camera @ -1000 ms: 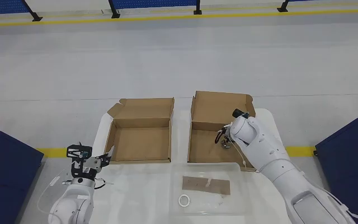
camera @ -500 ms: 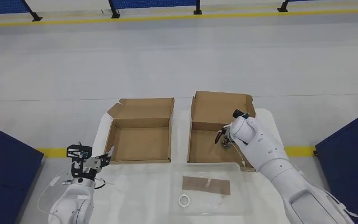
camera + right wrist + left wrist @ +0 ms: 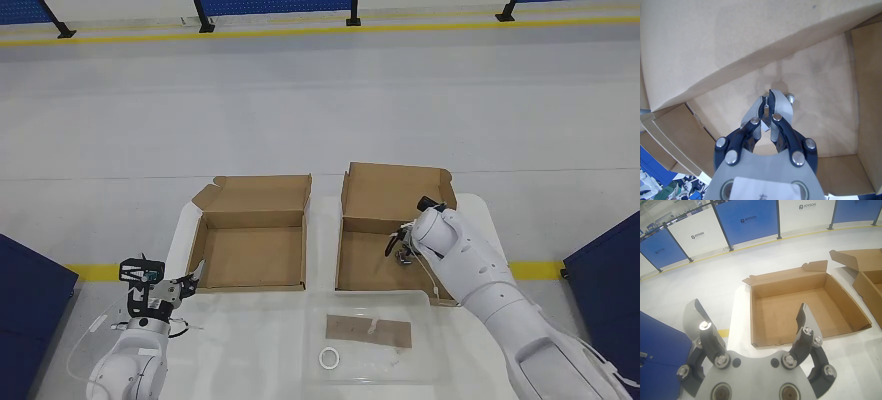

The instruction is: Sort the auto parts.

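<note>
The right gripper (image 3: 767,103) sat low inside the right-hand box (image 3: 819,79), right of centre in the top view. Its fingers (image 3: 781,107) were clenched on a small metal part (image 3: 766,113), apparently to set it beside the bolt (image 3: 790,98) lying against one finger. The left gripper (image 3: 750,304) stood at lower left, fingers released, before the left-hand box (image 3: 791,280). A ring (image 3: 329,357) lay unsorted in the clear tray (image 3: 420,296).

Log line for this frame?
right pincer: shut on part, in right box | left pincer: open, beside left box | bolt: on right box floor
</note>
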Motion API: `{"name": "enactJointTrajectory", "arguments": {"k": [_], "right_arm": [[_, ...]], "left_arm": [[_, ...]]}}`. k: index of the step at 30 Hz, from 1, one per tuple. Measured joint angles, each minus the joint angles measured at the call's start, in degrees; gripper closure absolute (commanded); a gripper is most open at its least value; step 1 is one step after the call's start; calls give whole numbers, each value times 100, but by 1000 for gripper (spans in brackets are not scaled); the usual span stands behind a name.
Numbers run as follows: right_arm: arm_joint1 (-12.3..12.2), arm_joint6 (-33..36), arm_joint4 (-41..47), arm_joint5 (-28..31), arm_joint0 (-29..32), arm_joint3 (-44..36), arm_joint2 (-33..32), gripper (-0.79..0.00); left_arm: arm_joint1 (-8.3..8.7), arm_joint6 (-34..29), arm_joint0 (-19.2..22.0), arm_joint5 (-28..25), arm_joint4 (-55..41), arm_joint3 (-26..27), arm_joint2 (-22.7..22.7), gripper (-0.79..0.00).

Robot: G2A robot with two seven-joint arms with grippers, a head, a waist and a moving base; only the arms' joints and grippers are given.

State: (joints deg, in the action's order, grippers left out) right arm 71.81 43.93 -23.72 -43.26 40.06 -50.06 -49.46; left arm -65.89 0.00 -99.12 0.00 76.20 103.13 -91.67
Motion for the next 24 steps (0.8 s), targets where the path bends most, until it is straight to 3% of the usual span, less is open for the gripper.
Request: {"name": "enactJointTrajectory", "arguments": {"k": [5,16,24], "right_arm": [[16,22,-20,18,-11,35,-17,-6],[36,39,-65,58,-18,67,-85,-135],[33,98,-105,115,12,-26,-145,-182]], "left_arm": [[0,0,0,0,0,0,0,-785],[0,0,0,0,0,0,0,-785],[0,0,0,0,0,0,0,-785]]}}
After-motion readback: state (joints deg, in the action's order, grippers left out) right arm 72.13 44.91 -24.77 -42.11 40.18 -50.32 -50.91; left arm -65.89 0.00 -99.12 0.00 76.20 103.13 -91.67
